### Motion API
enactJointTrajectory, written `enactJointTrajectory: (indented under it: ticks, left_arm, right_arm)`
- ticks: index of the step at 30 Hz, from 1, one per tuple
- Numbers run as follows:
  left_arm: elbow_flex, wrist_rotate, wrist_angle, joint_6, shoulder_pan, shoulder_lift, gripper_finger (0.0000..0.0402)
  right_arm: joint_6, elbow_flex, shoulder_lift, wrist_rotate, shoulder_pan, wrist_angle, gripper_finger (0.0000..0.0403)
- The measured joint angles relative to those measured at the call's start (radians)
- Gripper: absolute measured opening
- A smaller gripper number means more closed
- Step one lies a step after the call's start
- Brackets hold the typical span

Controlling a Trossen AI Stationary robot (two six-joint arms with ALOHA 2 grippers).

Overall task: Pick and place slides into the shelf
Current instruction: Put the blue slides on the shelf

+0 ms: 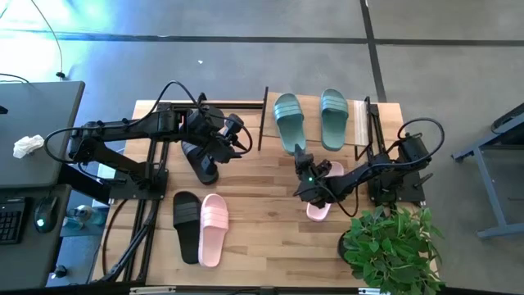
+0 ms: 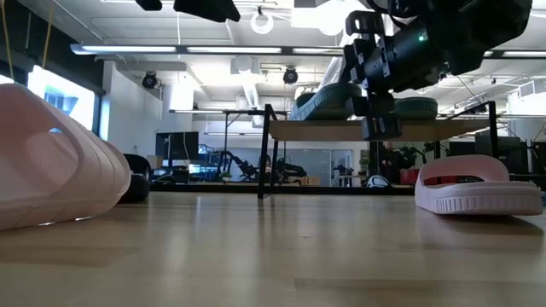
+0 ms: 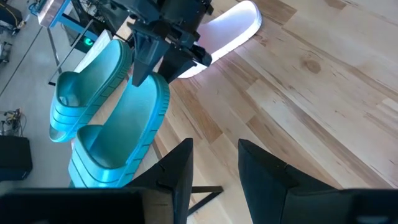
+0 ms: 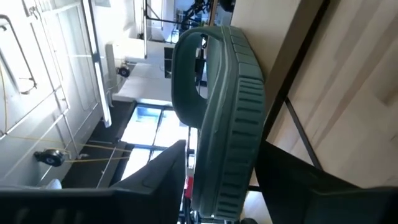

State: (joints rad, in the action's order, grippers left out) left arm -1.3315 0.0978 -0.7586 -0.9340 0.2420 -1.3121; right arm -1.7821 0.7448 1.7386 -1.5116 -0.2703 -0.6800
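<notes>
Two sage-green slides are on the shelf's light top board (image 1: 360, 123) at the table's far side. My right gripper (image 1: 301, 157) is opening at the near end of the left one (image 1: 288, 121), which slants in the low view (image 2: 324, 101). The other green slide (image 1: 333, 119) lies flat on its sole. My left gripper (image 1: 221, 146) is open and empty above a black slide (image 1: 202, 164) that lies on the table. A pink slide (image 1: 319, 209) lies on the table under my right arm. A black slide (image 1: 186, 225) and a pink slide (image 1: 214, 229) lie side by side at the near left. My right gripper (image 4: 221, 180) has the green slide's near end (image 4: 227, 155) between its two open fingers, one on the footbed side and one on the ribbed sole side. The fingers come level from the table's near side, along the slide. The slide's far part lies on the shelf's top board and its near end is raised.
The shelf's thin black posts (image 2: 263, 162) stand at the board's corners, with open room below the board. A potted plant (image 1: 393, 246) stands at the near right corner. Bare tabletop (image 1: 262, 221) lies in the near middle.
</notes>
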Motion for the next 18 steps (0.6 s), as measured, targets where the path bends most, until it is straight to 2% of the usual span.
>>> enactJointTrajectory:
  ticks: [10,18]
  left_arm:
    - [0.000,-0.014,0.120,0.003,0.014,-0.093,0.0113]
    - [-0.001,-0.302,0.366,-0.003,0.014,-0.207,0.0113]
  right_arm:
    - [-0.035,0.000,0.000,0.046,-0.006,0.028,0.0197]
    - [-0.061,0.001,0.000,0.045,-0.013,0.056,0.0202]
